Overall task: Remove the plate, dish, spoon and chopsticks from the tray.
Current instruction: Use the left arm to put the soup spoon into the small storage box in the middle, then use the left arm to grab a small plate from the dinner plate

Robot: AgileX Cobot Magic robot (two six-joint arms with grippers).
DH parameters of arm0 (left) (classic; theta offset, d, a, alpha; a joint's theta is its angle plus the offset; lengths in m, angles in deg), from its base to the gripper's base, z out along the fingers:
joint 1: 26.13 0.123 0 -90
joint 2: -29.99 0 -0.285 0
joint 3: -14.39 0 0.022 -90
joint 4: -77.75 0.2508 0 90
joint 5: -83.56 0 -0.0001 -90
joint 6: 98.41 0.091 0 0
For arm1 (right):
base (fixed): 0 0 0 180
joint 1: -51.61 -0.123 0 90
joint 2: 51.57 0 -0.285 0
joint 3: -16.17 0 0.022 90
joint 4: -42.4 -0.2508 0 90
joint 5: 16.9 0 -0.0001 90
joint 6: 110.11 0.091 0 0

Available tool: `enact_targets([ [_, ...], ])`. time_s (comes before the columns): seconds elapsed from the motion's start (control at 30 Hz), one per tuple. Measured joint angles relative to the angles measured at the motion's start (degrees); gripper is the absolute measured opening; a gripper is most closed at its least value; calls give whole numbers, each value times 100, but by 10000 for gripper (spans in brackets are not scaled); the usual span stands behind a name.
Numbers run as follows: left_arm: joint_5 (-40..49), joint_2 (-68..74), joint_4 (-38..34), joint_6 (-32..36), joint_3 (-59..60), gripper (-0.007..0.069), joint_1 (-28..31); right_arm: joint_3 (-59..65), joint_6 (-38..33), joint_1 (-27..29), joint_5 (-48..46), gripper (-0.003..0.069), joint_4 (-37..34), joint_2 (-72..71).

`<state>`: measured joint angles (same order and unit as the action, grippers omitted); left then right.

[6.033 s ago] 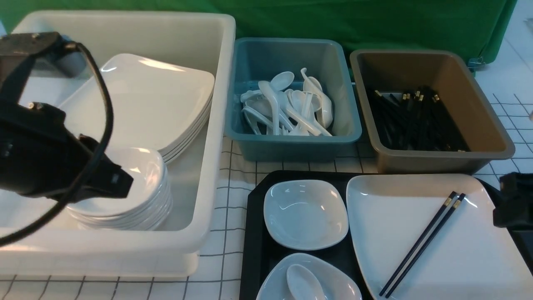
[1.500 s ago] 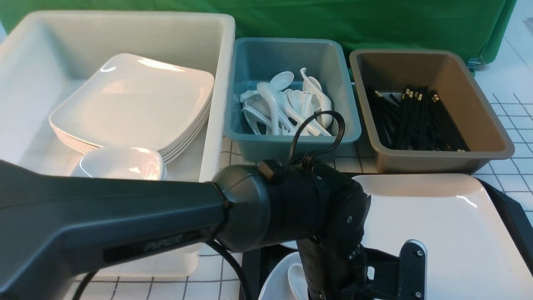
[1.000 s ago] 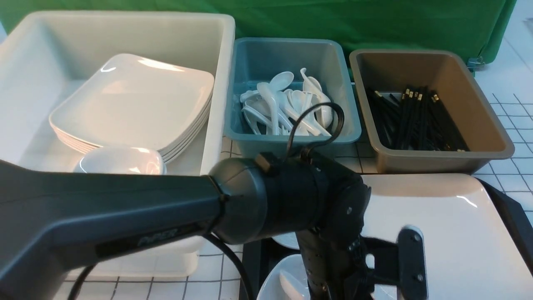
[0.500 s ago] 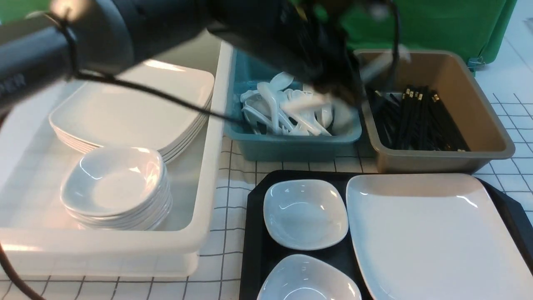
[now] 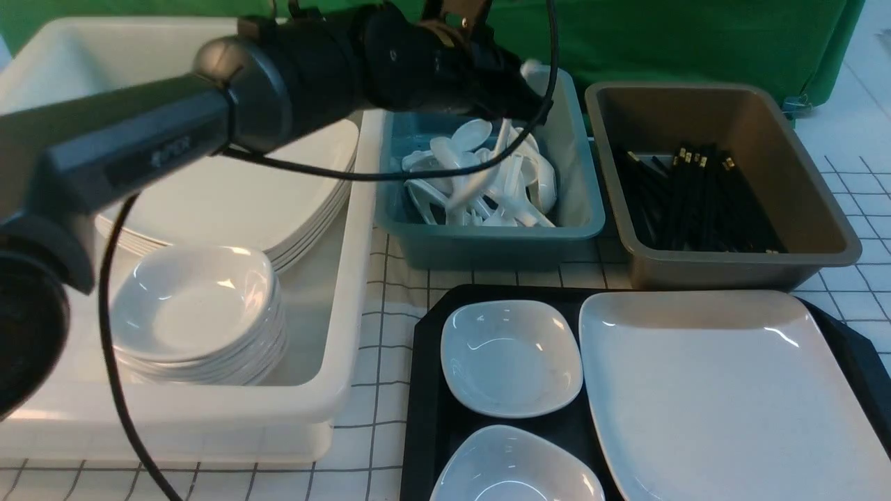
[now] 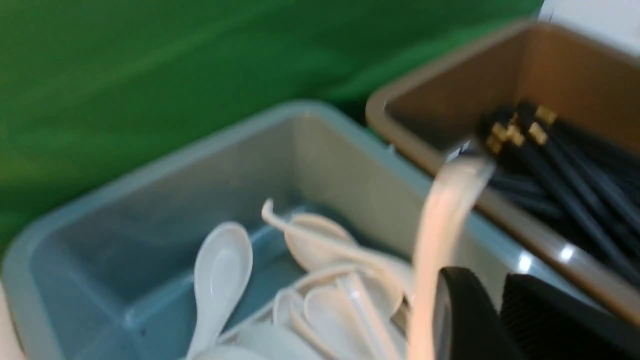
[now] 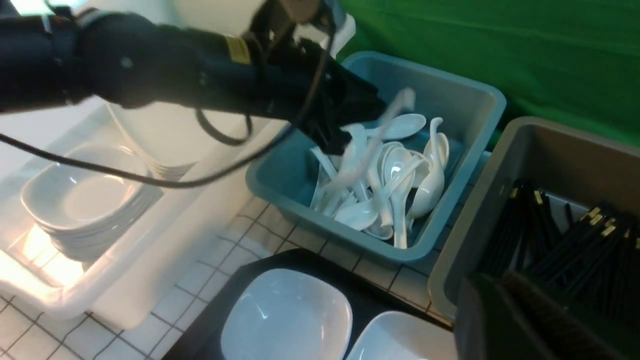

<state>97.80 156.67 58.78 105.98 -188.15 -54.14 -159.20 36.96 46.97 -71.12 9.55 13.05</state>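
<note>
The large white plate (image 5: pixel 731 396) lies bare on the right of the black tray (image 5: pixel 423 390). Two small white dishes (image 5: pixel 510 356) (image 5: pixel 515 467) sit on the tray's left, both with nothing in them. My left gripper (image 5: pixel 525 97) (image 6: pixel 492 280) hangs open over the teal tub (image 5: pixel 592 209). The white spoon (image 5: pixel 480 174) (image 6: pixel 435 235) is a blur beside its fingers, dropping toward the spoons below. Black chopsticks (image 5: pixel 696 202) lie heaped in the brown tub (image 5: pixel 821 229). My right gripper (image 7: pixel 492 282) is shut on nothing, held high off to the right.
A big white bin (image 5: pixel 334 390) at the left holds a stack of plates (image 5: pixel 278 202) and a stack of small dishes (image 5: pixel 195 313). The left arm (image 5: pixel 139 146) stretches across it. Green cloth hangs behind the tubs.
The left arm swung up from the tray's near dish to over the teal tub with the spoon. Its jaws parted and the spoon is falling.
</note>
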Motion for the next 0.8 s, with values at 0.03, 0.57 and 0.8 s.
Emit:
enact_targets([
  [0.03, 86, 62, 64, -61, 5, 238, 0, 0, 0, 0, -70, 50, -5, 11],
  [0.57, 5021, -1514, 244, -415, 892, 7, -989, 0, 104, 0, -952, 51, -24, 21],
  [0.8, 4547, -1563, 681, -946, 2038, 0, -1593, 0, 94, 0, -1359, 51, -17, 21],
])
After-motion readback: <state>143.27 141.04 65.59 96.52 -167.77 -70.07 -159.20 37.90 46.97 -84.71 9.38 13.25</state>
